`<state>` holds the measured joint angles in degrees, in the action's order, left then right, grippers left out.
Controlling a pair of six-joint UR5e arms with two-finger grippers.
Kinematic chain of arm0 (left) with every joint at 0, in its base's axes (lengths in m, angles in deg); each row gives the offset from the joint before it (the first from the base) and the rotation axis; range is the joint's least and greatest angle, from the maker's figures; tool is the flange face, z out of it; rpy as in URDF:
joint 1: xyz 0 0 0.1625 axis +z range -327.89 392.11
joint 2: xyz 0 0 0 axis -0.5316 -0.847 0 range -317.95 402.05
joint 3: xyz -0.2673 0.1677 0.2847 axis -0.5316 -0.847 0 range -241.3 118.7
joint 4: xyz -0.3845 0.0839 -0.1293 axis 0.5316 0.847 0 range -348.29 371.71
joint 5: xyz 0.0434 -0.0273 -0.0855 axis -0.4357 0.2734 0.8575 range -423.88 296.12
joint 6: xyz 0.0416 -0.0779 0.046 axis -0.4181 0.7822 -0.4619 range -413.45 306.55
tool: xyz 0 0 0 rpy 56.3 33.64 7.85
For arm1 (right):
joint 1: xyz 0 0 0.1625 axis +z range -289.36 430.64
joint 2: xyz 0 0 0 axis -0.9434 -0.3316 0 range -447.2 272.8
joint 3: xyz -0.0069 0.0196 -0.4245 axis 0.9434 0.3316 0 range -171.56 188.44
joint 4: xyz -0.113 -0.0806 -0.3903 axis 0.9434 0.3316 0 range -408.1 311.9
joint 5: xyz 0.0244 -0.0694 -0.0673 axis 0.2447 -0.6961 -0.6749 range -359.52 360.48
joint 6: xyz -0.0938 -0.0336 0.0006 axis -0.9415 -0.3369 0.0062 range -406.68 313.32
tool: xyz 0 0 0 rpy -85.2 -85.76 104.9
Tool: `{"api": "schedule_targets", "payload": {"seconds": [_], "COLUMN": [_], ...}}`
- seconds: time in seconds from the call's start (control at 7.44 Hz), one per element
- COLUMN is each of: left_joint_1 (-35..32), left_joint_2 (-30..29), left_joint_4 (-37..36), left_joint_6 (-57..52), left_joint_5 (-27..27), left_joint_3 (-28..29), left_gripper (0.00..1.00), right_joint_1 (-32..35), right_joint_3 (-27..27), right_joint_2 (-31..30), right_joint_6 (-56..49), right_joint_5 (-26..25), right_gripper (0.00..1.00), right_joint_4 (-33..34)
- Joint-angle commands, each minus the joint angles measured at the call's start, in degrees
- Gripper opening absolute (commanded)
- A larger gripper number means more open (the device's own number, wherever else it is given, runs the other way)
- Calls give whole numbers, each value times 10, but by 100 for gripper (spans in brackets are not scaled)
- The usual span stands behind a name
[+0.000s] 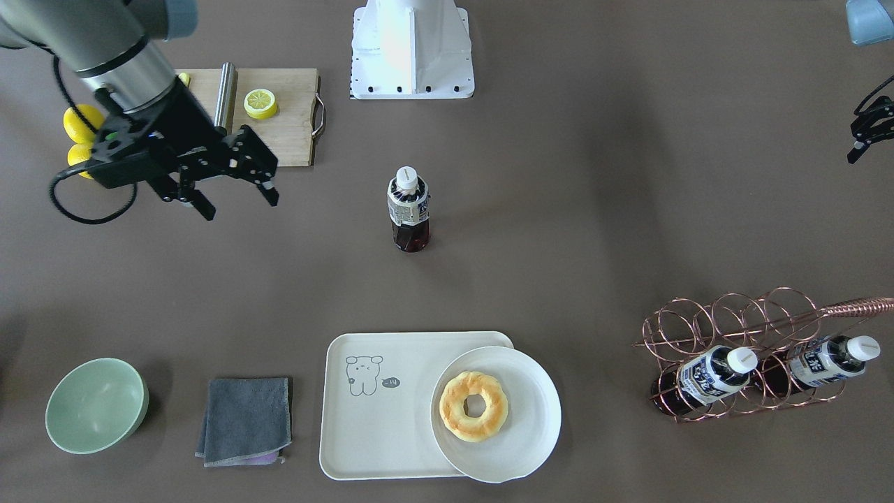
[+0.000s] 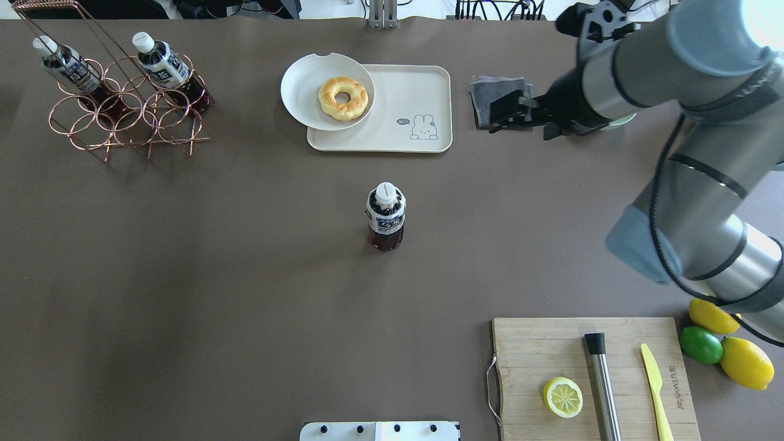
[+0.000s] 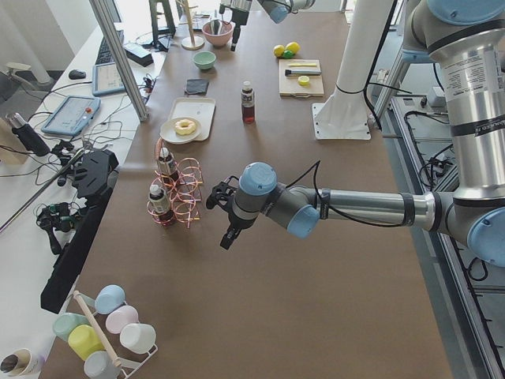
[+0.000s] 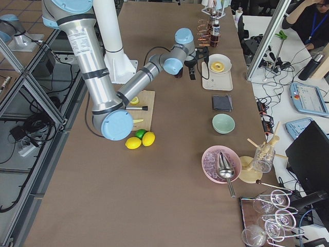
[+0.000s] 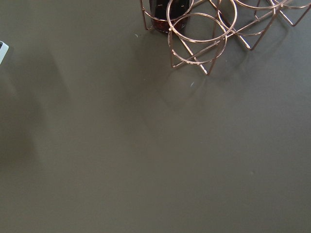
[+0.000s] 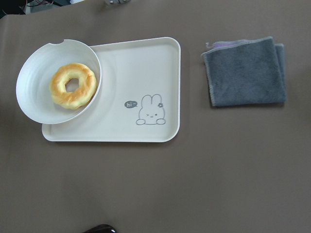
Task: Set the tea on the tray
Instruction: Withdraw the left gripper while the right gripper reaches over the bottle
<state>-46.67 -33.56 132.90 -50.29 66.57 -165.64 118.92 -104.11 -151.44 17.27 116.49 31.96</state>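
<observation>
Bottles: three alike. One, the tea [image 1: 408, 209], stands free; the other two bottles [image 1: 705, 381] stand in one copper wire rack [image 1: 751, 349].
Other counts: one tray [image 1: 377, 433], one plate [image 1: 531, 419] with one doughnut [image 1: 475, 405], one grey cloth [image 1: 246, 419], one green bowl [image 1: 94, 405], one cutting board [image 1: 293, 133] with one lemon half [image 1: 260, 103].
Tea: upright and capped, mid-worktop, well apart from the tray.
Right end effector [image 1: 241, 202]: fingers spread, gripping nothing, raised above the worktop. The tea is well apart from it, toward the robot's left.
Left end effector [image 3: 223, 215]: near the rack, far from the tea. Its fingers are apart.
Tray edges: the plate covers the tray's end on the robot's left and overhangs the rim. The other end, with the line drawing, is bare.
Open room: bare worktop rings the tea and fills the stretch between it and the tray. The cloth lies near the tray's bare end, not touching. The rack is well off to the robot's left.
</observation>
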Motion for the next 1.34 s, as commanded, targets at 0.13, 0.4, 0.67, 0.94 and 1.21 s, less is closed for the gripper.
{"api": "schedule_targets", "payload": {"seconds": [0.13,0.4,0.67,0.94,1.21], "left_joint_1": [-6,-6,-6,-6,-6], "left_joint_2": [0,-1,-1,-1,-1], "left_joint_4": [17,48,48,48,48], "left_joint_6": [-11,-9,-9,-9,-9], "left_joint_5": [3,3,3,3,3], "left_joint_3": [35,61,63,63,63], "left_gripper": [100,100,100,100,100], "right_joint_1": [-152,-169,-181,-192,-193], "right_joint_3": [8,57,77,87,94], "right_joint_2": [204,262,277,272,268], "right_joint_6": [105,108,108,107,98], "right_joint_5": [-162,-175,-181,-184,-184], "right_gripper": [100,100,100,99,99], "right_joint_4": [237,293,318,317,314]}}
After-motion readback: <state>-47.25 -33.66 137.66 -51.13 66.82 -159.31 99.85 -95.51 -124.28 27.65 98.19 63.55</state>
